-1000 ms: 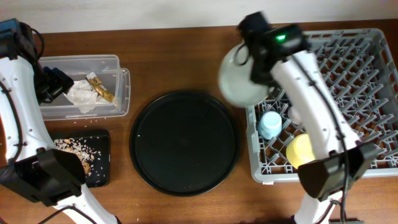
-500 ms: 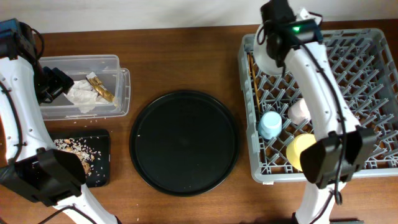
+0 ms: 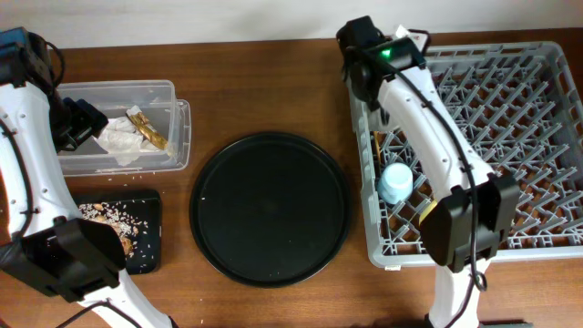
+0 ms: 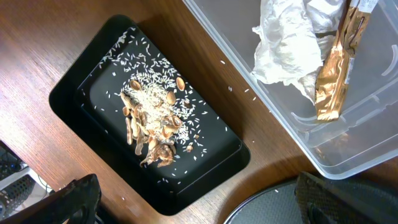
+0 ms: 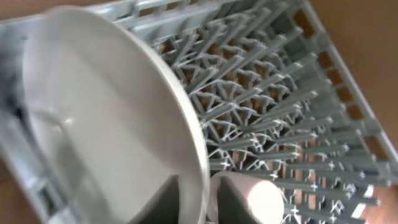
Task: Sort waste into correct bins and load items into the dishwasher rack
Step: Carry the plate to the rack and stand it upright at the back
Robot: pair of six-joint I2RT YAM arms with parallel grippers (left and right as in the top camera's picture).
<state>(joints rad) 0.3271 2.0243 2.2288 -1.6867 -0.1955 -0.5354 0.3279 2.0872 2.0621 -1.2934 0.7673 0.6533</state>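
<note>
The pale grey-green plate (image 5: pixel 106 124) stands on edge among the dishwasher rack (image 5: pixel 280 99) pegs. Right gripper (image 5: pixel 199 202): jaws straddle its rim; pinching or slack, cannot tell. Left gripper (image 4: pixel 196 199): jaws spread, empty. Plate looks rigid, slick, likely breakable; hold by the rim.

This looks like a robotics lab bench set up as a dish-clearing station. Two white robot arms (image 3: pixel 437 118) work at a brown wooden table (image 3: pixel 264 82) against a plain pale wall (image 3: pixel 228 18). A catering-style grey dishwasher rack (image 3: pixel 510 118) sits under the right gripper (image 5: pixel 200 198). A clear plastic box (image 3: pixel 168 91) and a flat black tray (image 4: pixel 68 106), both holding waste, lie below the left gripper (image 3: pixel 78 124).
</note>
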